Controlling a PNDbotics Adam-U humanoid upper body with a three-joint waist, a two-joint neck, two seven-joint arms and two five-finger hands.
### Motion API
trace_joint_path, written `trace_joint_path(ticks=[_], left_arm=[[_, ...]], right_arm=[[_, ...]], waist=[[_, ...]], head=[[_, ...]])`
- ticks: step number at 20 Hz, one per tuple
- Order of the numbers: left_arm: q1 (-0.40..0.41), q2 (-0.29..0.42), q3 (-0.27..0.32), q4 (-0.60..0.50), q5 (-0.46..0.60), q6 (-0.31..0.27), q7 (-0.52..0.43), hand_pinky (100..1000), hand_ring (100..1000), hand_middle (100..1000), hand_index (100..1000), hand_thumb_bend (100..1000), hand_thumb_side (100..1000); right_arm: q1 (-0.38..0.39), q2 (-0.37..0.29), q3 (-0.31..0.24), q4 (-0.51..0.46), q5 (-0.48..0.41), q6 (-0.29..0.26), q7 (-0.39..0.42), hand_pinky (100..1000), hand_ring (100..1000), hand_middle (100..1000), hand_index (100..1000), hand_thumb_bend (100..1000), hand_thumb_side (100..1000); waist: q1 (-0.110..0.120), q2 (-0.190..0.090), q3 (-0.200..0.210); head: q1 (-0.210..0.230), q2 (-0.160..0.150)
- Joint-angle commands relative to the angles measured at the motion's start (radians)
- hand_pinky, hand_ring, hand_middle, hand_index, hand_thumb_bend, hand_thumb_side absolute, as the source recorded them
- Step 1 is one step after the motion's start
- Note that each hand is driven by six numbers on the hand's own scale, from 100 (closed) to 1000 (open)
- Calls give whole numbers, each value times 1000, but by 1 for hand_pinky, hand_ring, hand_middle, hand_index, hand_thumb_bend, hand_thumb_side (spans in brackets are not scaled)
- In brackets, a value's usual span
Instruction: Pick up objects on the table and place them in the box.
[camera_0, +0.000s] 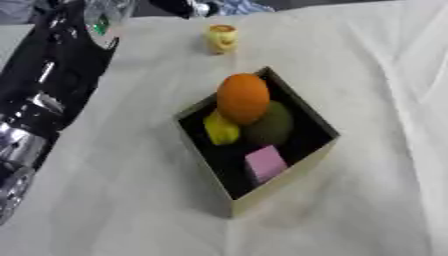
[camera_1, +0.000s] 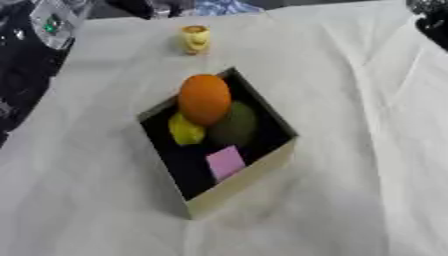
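The box (camera_0: 289, 172) sits nearest, in the middle of the white tablecloth (camera_0: 122, 200), with one corner pointing down toward 6 o'clock. It is a square box with tan walls that look like card, and it is dark inside.

Going left to right, the robot's left arm (camera_0: 44, 85) comes in at 9 to 10 o'clock. It is black and shiny with silver parts. Its hand is hard to make out, so I cannot tell if the fingers are open or closed. In the box lie a small yellow lumpy thing (camera_0: 221, 129), a smooth round orange (camera_0: 242, 97) sitting up high, a dull green round fruit (camera_0: 273, 125) and a pink cube-shaped block (camera_0: 265, 163). A little yellow cup-shaped toy (camera_0: 221, 37) stands alone on the cloth at 12 o'clock, well apart from the box. It is the one thing not yet put away. At 2 o'clock, in the right eye view, a dark bit of the right arm (camera_1: 429, 20) peeks in; its hand does not show.

The orange pokes above the rim, so I think a bump could roll it out. The toy is small and could tip over if a finger knocks it.
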Motion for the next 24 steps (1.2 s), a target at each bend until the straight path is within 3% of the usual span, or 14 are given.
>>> trace_joint_path(ticks=[1,8,13,18,24], left_arm=[[-38,-4,45,64,-66,-24,5,812,771,754,851,539,542],[-52,-23,107,134,-145,-19,-13,834,804,793,885,599,524],[-57,-39,139,156,-173,5,4,830,800,786,882,573,514],[-65,-51,157,162,-186,22,37,825,794,786,883,553,511],[-76,-64,153,151,-174,-13,60,828,796,786,878,575,472]], right_arm=[[-23,-33,-4,-17,-1,-1,-1,919,948,639,701,100,592],[-40,-36,0,-15,-6,-2,1,918,948,639,699,100,596],[-47,-35,1,-14,-8,-2,1,919,949,638,698,100,598],[-51,-34,3,-13,-10,0,3,919,949,638,697,100,600],[-53,-36,4,-14,-12,2,3,918,949,637,695,100,603]], waist=[[-5,-13,-7],[-12,9,-10],[-13,18,-14],[-11,24,-18],[-10,29,-15]], head=[[14,-28],[18,-70],[21,-86],[23,-92],[18,-82]])
